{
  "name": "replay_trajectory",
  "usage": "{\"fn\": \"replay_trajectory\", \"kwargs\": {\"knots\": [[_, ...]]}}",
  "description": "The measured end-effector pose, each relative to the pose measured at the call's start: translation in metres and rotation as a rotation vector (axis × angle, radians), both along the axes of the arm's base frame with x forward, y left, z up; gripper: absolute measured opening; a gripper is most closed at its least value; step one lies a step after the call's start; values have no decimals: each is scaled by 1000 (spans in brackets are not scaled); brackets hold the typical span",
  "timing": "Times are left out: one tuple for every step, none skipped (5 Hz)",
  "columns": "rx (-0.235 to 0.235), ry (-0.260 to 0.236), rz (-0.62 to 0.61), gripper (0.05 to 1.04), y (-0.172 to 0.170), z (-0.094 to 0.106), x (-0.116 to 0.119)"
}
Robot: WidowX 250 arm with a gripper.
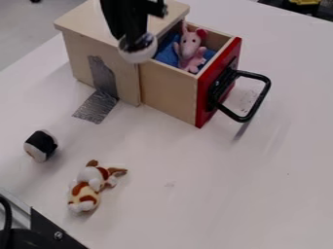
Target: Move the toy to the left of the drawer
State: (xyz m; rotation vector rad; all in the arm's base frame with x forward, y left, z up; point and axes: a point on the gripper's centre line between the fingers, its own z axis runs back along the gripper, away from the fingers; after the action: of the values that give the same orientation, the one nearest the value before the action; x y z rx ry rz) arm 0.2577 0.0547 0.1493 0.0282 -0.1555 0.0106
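The black gripper [135,41] hangs down from the top edge, in front of the wooden box's top and left of the open compartment. It is shut on a small rounded white object [139,52], whose upper part is hidden by the gripper. The drawer [170,88] is pulled out, with a red front [203,97] and a black handle [261,99]. A pink toy [190,48] sits upright inside it on blue cloth [167,54].
A brown and white plush toy [91,186] lies on the white table [214,194] at the lower left. Left of it and farther back is a black and white object [40,146]. Silver tape [97,107] runs from the box [78,48] onto the table. Dark hardware [48,231] occupies the lower-left corner.
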Motion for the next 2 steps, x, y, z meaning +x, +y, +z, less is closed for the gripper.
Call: {"fn": "replay_trajectory", "kwargs": {"knots": [[-25, -10, -37, 177, -22, -37, -11], [-36, 17, -61, 177, -41, -73, -11]]}}
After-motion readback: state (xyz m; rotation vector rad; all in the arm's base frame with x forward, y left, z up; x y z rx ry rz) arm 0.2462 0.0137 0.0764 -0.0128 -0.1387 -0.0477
